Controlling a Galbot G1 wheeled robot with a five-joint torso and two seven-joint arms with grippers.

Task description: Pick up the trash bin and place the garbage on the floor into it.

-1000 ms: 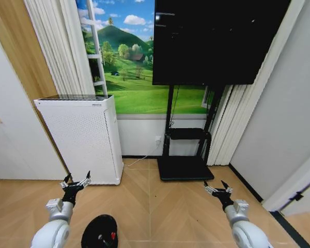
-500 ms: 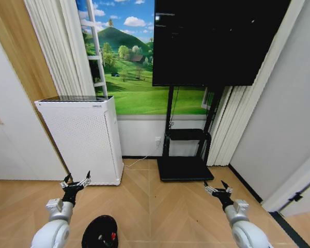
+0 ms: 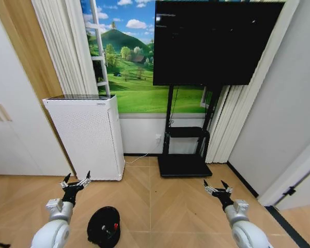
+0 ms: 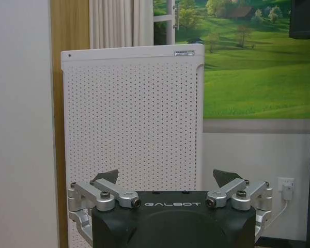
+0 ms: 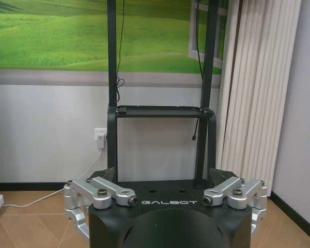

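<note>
Two hands spread wide, left hand (image 3: 76,180), right hand (image 3: 215,185), trash bin (image 3: 104,226) on floor (image 3: 160,206), air purifier (image 3: 85,135) behind

Lighting: bright, even, indoor; shadows soft. Focus: sharp throughout. Head view: wide-angle bowing at edges. Faint sheen on floor (image 3: 160,206).

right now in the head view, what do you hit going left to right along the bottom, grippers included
left gripper → trash bin → right gripper, all over the floor
</note>
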